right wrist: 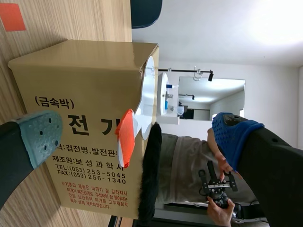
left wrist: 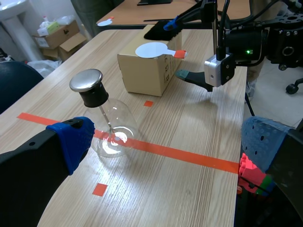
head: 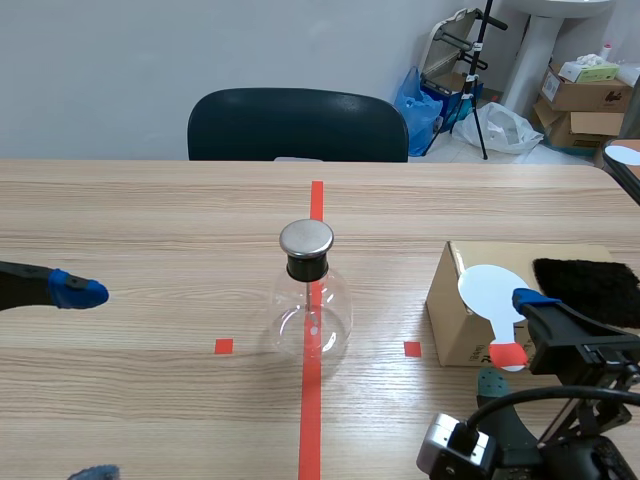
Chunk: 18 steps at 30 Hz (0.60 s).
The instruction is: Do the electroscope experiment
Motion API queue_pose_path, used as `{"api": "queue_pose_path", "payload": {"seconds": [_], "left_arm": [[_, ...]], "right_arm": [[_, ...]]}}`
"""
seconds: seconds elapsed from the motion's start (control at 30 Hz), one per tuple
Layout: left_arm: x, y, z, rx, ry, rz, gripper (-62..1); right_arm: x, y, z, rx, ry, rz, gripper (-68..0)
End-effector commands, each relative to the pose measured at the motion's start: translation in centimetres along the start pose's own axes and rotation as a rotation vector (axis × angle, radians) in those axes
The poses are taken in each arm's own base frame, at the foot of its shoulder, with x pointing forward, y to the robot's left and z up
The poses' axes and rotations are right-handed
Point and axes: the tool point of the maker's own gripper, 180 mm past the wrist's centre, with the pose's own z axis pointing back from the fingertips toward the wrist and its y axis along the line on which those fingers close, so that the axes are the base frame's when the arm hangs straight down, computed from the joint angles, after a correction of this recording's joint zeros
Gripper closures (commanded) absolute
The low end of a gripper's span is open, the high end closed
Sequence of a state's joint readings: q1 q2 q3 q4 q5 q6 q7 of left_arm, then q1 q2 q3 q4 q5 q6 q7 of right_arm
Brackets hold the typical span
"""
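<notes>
Blue and grey-green dotted pads of the right gripper [right wrist: 137, 136] stand well apart. It is released, with one finger above and one below the orange-red handle [right wrist: 125, 142] of a white disc paddle [head: 492, 288]. As far as the right wrist view shows, neither pad presses on the handle. The handle juts over the edge of the cardboard box [head: 462, 320] just ahead of this gripper, and the white disc lies flat on the box top. Beside the disc, also on the box top, lies a black fur cloth [head: 585, 285]. The box has Korean lettering printed on the side facing the gripper and rests on the wooden counter [head: 150, 210].

The left gripper [left wrist: 169, 142] is likewise released, its blue-padded fingers spread wide with nothing between them, held over the counter. Ahead of it, past the tip of one finger, stands the electroscope [left wrist: 111, 127]. It is a round, clear glass flask, upright on the counter, closed by a black stopper and topped with a flat metal cap [left wrist: 86, 79], with a thin rod running down inside. The flask sits on the orange-red tape line [head: 310, 420], between the two grippers and apart from both. The box is near it on the right gripper's side, not touching it. Far beyond the electroscope from both grippers, a dark chair [head: 298, 125] stands at the counter's far edge
</notes>
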State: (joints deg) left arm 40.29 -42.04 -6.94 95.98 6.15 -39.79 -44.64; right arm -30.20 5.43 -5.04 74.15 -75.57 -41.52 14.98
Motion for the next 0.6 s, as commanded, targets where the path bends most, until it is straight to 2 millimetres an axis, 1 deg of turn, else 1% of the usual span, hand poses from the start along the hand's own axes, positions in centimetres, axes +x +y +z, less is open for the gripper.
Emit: {"api": "queue_pose_path", "payload": {"seconds": [0.0, 0.57], "left_arm": [[0.58, 0.10, -0.17, 0.009, -0.035, 0.011, -62.3], [0.99, 0.37, -0.15, 0.024, -0.058, 0.024, -62.3]], "right_arm": [[-0.39, -1.99, -0.51, -0.086, -0.003, 0.028, -67.9], [-0.41, -2.00, -0.51, -0.086, -0.003, 0.028, -67.9]]}}
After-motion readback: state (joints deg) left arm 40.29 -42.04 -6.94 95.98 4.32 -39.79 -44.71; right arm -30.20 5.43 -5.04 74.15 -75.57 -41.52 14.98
